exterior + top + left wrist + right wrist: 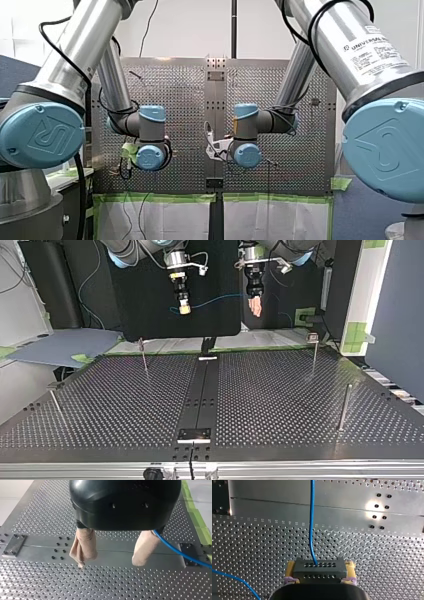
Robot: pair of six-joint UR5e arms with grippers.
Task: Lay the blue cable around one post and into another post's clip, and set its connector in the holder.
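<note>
Perforated table point(280, 390) below. Right gripper point(184, 308), 11 o'clock in top view, clenches connector point(319, 566); left gripper point(111, 562) spread. Blue cable point(312, 525) looks light, floppy: grip nr connector.

A white wall point(190, 30) stands beyond the perforated desk's point(280, 390) far edge in the front view. White sheeting point(165, 220) bordered with green tape point(155, 198) runs along its near edge.

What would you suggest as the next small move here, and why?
Probably lower my right end effector, shut on the connector, toward the table. The blue cable hangs in the air between it and my open left end effector, clear of the posts.
</note>
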